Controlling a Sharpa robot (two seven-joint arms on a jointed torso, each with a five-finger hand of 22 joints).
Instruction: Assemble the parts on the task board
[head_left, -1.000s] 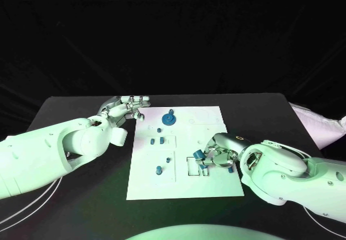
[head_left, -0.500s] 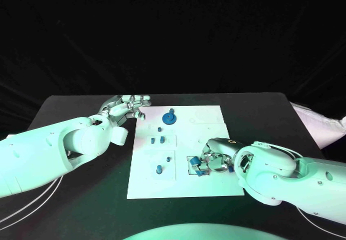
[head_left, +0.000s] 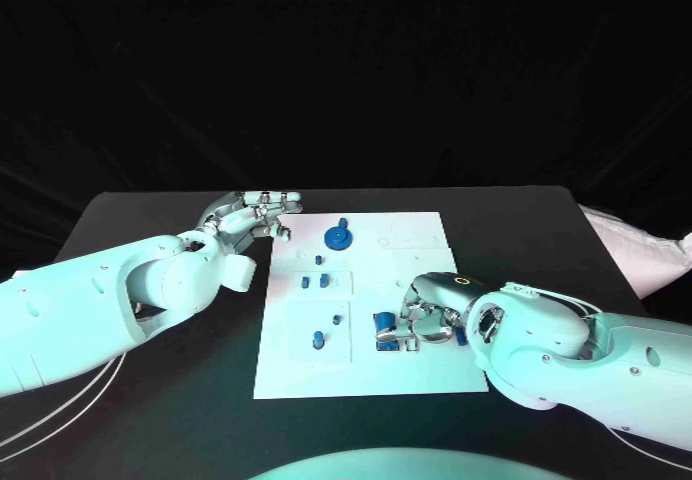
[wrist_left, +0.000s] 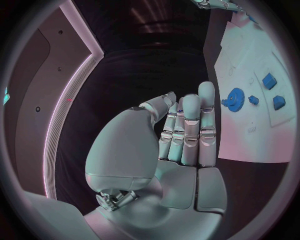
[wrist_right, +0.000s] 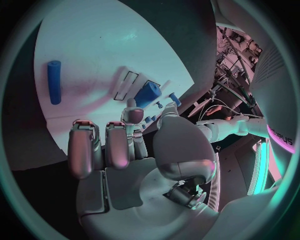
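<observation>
The right hand (head_left: 421, 322) has slid a little toward the left side of the board (head_left: 418, 222) over the last second. It started by the board's right edge, near the front, and now it sits right over the small box marked there. A blue block (head_left: 385, 322) shows at its fingertips, and it is now in that box. In the right wrist view the fingers (wrist_right: 132, 116) seem to touch the block (wrist_right: 148, 93), but I cannot tell if the hand is pinching it or just pushing it along. A blue peg (wrist_right: 54, 82) lies loose on the bare board nearby in that view. The left hand (head_left: 257, 212) has not moved. It hovers at the board's far left corner with its fingers (wrist_left: 190, 122) straight and pressed together, holding nothing. It is not keeping the board from sliding. The other parts have stayed put: the blue gear (head_left: 338, 237) near the far edge, two small pieces (head_left: 316, 282) in the middle, and a few more (head_left: 319, 341) near the front left. I think the hand has brought the block to its slot, so this step is close to done, and the block is already in. Most of the job is still left, since the other pieces wait their turn.
</observation>
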